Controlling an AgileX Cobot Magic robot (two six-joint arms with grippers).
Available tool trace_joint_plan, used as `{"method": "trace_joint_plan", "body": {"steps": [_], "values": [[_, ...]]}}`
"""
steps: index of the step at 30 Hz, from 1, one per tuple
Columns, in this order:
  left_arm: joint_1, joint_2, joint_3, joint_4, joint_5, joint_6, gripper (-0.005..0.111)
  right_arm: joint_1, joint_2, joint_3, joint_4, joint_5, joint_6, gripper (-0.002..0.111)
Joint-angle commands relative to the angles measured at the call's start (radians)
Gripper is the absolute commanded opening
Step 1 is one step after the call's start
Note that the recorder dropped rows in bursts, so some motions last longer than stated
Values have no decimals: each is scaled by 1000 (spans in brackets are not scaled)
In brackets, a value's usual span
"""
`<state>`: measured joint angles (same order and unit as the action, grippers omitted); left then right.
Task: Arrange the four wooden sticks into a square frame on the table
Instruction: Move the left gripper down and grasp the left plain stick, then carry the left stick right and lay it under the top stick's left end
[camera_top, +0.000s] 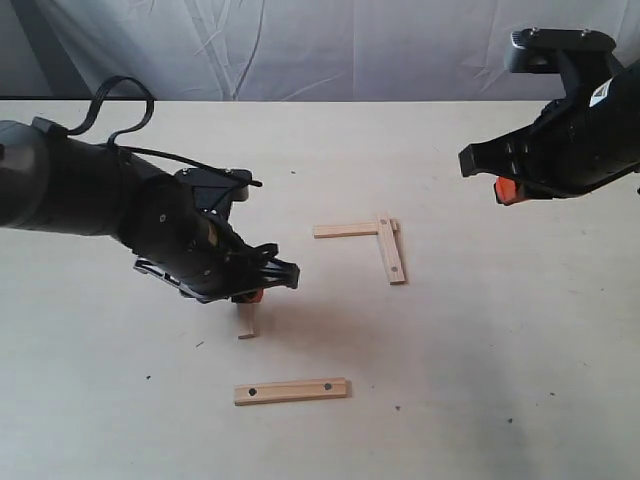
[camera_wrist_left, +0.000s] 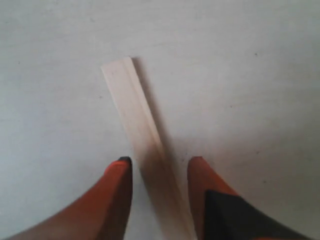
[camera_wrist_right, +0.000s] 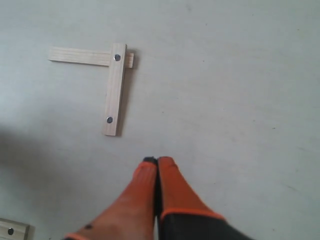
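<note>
A plain wooden stick (camera_wrist_left: 131, 107) lies on the table (camera_top: 480, 350) between the orange fingers of my left gripper (camera_wrist_left: 160, 162), which is open with a gap on each side of the strip. In the exterior view only that stick's near end (camera_top: 247, 322) shows below the left gripper (camera_top: 250, 296). A second plain stick (camera_top: 345, 230) and a holed stick (camera_top: 391, 250) form an L, overlapping at one corner. Another holed stick (camera_top: 291, 390) lies alone near the front. My right gripper (camera_wrist_right: 157, 161) hangs shut and empty, off to the right of the L (camera_wrist_right: 114, 95).
The left arm's dark body and cables (camera_top: 90, 190) cover the table's left part. A grey cloth backdrop (camera_top: 320, 45) hangs behind the far edge. The end of the lone holed stick (camera_wrist_right: 12, 230) shows at the corner of the right wrist view.
</note>
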<state>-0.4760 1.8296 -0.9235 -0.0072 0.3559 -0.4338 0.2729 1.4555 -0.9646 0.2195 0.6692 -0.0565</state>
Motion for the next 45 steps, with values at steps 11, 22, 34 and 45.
{"method": "trace_joint_plan", "body": {"steps": [11, 22, 34, 45], "values": [[-4, 79, -5, 35, -36, -60, 28, -5, -8, 5, 1, -22, -3, -1], [-4, 48, -74, 36, -3, -60, 0, -5, -8, 5, -6, -16, -3, -1], [-69, 69, -193, -142, -159, -111, 0, -163, -6, -38, 37, 14, 3, -1], [-89, 176, -204, -161, -228, -188, 0, -173, -4, -38, 156, 16, -77, -1]]}}
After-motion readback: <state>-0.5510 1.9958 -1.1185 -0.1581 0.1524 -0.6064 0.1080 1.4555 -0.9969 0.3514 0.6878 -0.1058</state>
